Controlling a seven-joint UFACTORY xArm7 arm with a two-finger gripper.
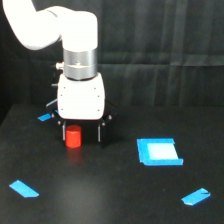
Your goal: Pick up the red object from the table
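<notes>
Between spread pincer (81,134) fingers, low over the black counter (110,200), stood the red cylinder (73,137), left of the light blue square (158,151).

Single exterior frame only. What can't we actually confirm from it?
- Contact: the tool straddles the red object, but blur hides whether the fingers touch it.
- Lift: the object's base meets its reflection on the table; resting or raised is unclear.
- Blue tape behind the tool: partly hidden by the arm.
- Arm: cut off by the top-left edge.
</notes>
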